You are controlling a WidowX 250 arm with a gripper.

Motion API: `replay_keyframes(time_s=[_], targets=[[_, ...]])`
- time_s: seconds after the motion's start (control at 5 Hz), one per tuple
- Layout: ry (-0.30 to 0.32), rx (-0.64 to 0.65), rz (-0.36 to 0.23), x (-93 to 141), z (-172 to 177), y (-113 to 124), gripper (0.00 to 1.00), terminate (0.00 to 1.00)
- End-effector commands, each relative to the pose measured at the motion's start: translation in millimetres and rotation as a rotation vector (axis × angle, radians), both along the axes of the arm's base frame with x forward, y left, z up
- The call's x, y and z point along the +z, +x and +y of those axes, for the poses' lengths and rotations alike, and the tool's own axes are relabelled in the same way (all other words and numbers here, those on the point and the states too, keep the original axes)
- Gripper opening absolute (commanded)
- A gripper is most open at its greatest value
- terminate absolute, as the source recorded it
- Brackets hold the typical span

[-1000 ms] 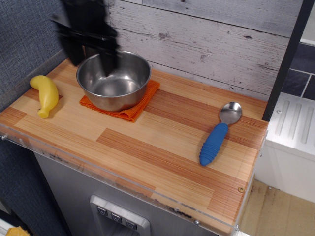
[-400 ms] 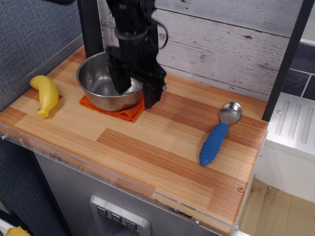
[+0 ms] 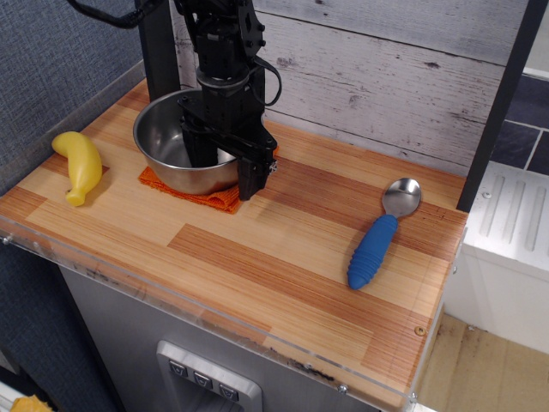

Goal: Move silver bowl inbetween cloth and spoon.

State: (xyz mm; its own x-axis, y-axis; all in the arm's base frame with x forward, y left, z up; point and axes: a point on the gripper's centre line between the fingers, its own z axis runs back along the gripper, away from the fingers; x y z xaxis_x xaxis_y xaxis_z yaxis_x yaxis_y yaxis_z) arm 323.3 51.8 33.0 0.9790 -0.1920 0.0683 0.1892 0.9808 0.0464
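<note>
The silver bowl (image 3: 167,146) sits on the orange cloth (image 3: 213,199) at the back left of the wooden counter. My black gripper (image 3: 227,172) is lowered over the bowl's right rim. One finger (image 3: 200,146) is inside the bowl and the other finger (image 3: 248,176) is outside it. The jaws are apart and straddle the rim; I cannot see them pressing on it. Most of the cloth is hidden under the bowl. The spoon (image 3: 377,240), with a silver head and a blue ribbed handle, lies at the right, far from the gripper.
A yellow banana-shaped toy (image 3: 79,163) lies at the left edge. A plank wall runs behind the counter (image 3: 283,257). A black post (image 3: 159,43) stands behind the bowl. A dark upright (image 3: 502,94) stands at the right end.
The gripper has swung from the bowl's back left to its right rim, then dropped lower and a little left, so its fingers now straddle the rim. The bowl has not moved.
</note>
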Motion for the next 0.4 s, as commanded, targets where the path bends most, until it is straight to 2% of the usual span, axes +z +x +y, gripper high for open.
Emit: replay_keyframes(time_s=[0.0, 0.2], targets=[[-0.007, -0.02, -0.052, 23.7, -3.4, 2.7, 0.0, 0.0], [-0.021, -0.01, -0.081, 41.9, 2.9, 1.4, 0.0, 0.0]])
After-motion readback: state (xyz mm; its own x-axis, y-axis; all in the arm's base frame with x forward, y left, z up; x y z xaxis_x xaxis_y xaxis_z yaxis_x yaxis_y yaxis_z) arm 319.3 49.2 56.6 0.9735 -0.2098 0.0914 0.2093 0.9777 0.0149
